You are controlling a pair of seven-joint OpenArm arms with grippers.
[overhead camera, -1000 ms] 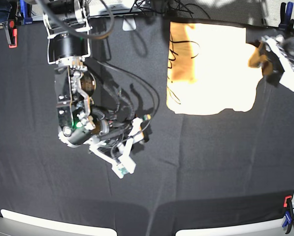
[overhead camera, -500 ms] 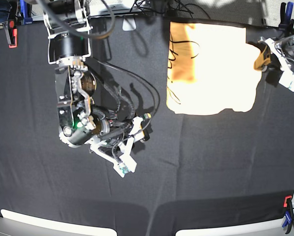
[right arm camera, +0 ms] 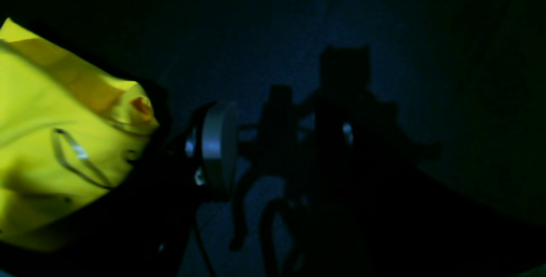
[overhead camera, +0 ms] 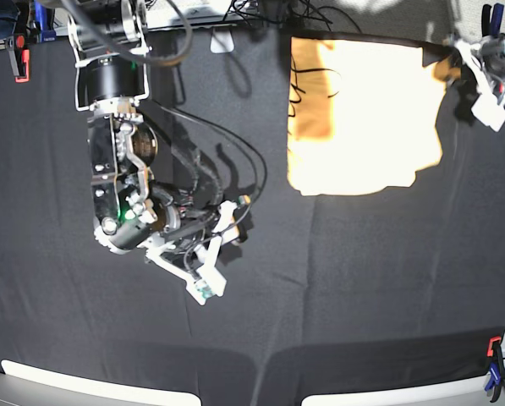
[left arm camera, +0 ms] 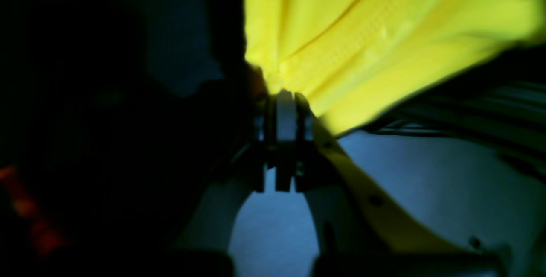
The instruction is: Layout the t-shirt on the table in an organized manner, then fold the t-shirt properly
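Left pincer [left arm camera: 285, 110] now clamped on t-shirt [overhead camera: 366, 118] edge, lifted

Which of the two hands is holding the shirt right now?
The left hand, at the table's far corner: it is pinched shut on the yellow t-shirt. The right hand hangs open over bare black cloth.

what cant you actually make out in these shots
- Base view: the t-shirt is overexposed, so its folds and sleeves are washed out; only the dark marks at its left edge show.
- Base view: the left pincer is small, near the frame's corner.
- Left wrist view: dark and blurred; how much cloth the shut left pincer grips is unclear.
- Right wrist view: the right pincer is mostly silhouette against the table.
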